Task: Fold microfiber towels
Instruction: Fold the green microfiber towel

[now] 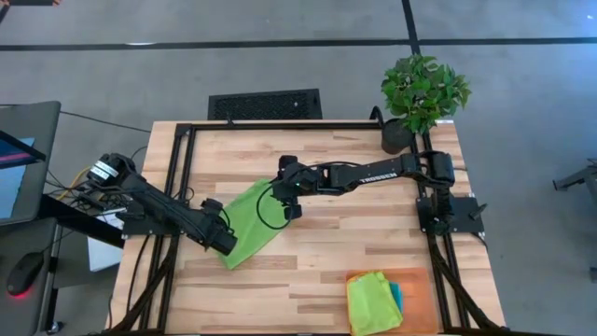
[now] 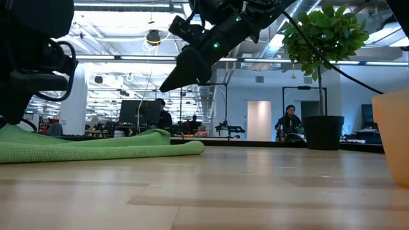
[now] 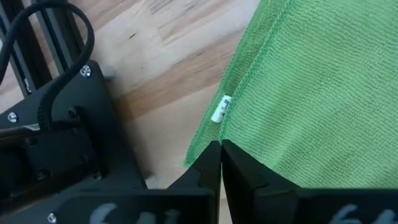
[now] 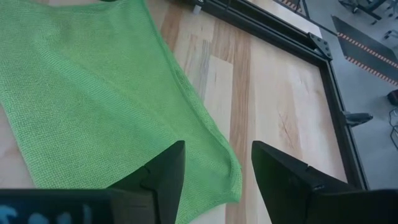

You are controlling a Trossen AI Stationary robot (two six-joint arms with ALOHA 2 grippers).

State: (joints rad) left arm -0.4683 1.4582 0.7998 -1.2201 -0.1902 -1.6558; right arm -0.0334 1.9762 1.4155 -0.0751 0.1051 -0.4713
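Observation:
A lime green microfiber towel (image 1: 250,222) lies spread on the wooden table, left of its middle. My left gripper (image 1: 226,243) is shut at the towel's near left end. In the left wrist view, a white tag (image 3: 221,109) sits on the hem just beyond the fingers. My right gripper (image 1: 290,202) hovers open above the towel's far right corner (image 4: 229,179) and touches nothing. In the low view the towel (image 2: 96,145) rests flat on the table, with the right gripper (image 2: 172,80) well above it. Folded towels (image 1: 374,300) lie stacked at the near right. My left gripper is at the towel's hemmed edge (image 3: 214,144) with its two fingers shut, close to the white tag. The fingers come steeply from above, slanting in from the table's left. Whether they hold any cloth, one layer or several, I cannot tell. The towel lies on the table.
An orange mat (image 1: 416,280) at the near right carries the folded stack, lime green on top with teal showing beneath. A potted plant (image 1: 422,91) stands at the far right corner. A black frame (image 1: 177,168) runs along the table's edges. Bare wood lies between the towel and the mat.

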